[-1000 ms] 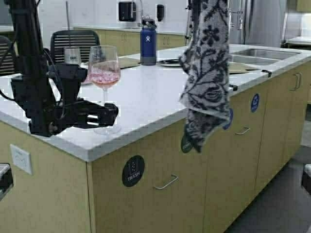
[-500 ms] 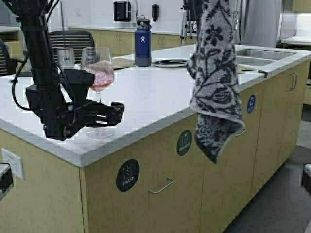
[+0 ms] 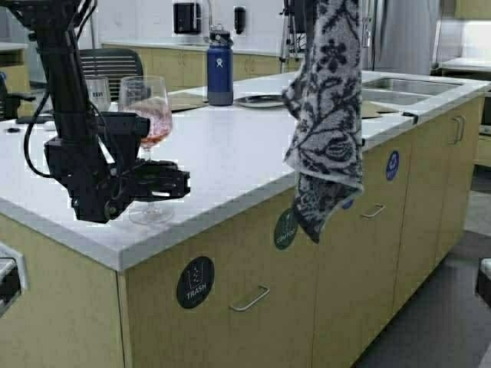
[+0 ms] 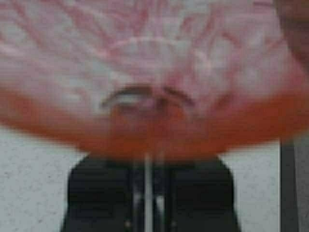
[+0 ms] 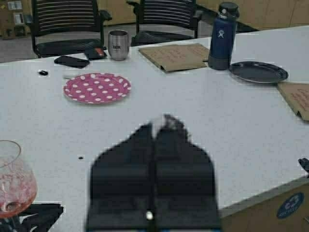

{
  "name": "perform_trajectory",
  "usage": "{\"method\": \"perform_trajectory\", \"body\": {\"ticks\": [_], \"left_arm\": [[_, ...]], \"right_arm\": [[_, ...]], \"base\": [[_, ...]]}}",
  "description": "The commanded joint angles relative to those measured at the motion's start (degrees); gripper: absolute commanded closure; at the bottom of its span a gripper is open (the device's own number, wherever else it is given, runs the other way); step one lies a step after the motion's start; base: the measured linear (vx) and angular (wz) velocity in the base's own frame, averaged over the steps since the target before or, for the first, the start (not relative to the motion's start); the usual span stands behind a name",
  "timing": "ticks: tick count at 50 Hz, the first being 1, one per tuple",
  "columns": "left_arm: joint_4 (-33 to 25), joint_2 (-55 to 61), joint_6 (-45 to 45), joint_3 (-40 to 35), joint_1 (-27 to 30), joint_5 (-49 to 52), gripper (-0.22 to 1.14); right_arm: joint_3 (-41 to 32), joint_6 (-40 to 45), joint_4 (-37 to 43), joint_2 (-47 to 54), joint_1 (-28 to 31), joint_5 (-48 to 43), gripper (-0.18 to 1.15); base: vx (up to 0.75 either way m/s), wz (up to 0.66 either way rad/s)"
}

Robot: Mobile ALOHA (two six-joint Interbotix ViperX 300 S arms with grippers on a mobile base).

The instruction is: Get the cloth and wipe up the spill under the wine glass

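The wine glass (image 3: pixel 146 115) stands near the front corner of the white counter (image 3: pixel 238 153), with pinkish liquid in its bowl (image 4: pixel 154 72). My left gripper (image 3: pixel 180 182) is closing on its thin stem (image 4: pixel 148 193), just above the round foot (image 3: pixel 151 213). I cannot tell whether the foot touches the counter. The spill is hidden. The patterned grey-and-white cloth (image 3: pixel 326 115) hangs limp in front of the counter's edge, right of the glass. My right gripper (image 5: pixel 155 128) is shut on the cloth's top, and a tuft of cloth (image 5: pixel 167 121) shows at its tips.
Farther back on the counter are a dark blue bottle (image 3: pixel 219 67), a steel mug (image 5: pixel 118 44), a pink dotted plate (image 5: pixel 97 87), a dark plate (image 5: pixel 258 71) and brown paper (image 5: pixel 176 55). A sink (image 3: pixel 406 84) lies at the right. Chairs (image 5: pixel 67 19) stand behind.
The robot has moved: the whole scene has shifted left in the high view. The hanging cloth swung right and back. The right gripper keeps its hold.
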Motion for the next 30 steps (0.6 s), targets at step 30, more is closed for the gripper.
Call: {"method": "perform_trajectory", "body": {"ticks": [30], "left_arm": [[0.18,-26.19,-0.09,12.74,-0.18,7.03,0.83]], "right_arm": [[-26.46,5.1,-0.26,18.63,1.93,-4.48,0.91]], "base": [[0.01,0.01]]}}
